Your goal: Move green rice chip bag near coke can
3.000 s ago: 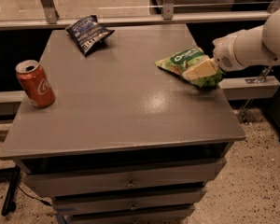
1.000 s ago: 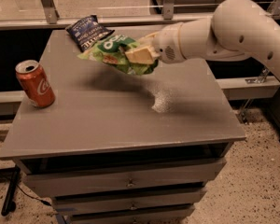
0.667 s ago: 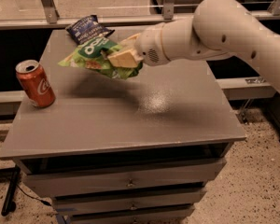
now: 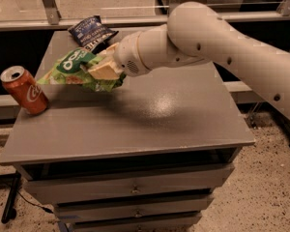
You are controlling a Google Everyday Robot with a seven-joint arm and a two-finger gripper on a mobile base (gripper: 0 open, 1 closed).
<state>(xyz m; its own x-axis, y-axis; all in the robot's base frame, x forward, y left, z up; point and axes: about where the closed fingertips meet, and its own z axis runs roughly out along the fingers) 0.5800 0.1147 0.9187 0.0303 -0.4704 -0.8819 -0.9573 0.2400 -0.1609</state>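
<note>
Holding green rice chip bag [image 4: 69, 65] | tool [image 4: 100, 69] aloft near coke can [image 4: 25, 90]

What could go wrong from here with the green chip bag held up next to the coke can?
The gripper, above the left half of the table, has its jaws shut on one end of the green rice chip bag. The free end reaches toward the coke can and might tip it if pushed further left. The can stands near the table's left edge, so a nudge might send it off.
</note>
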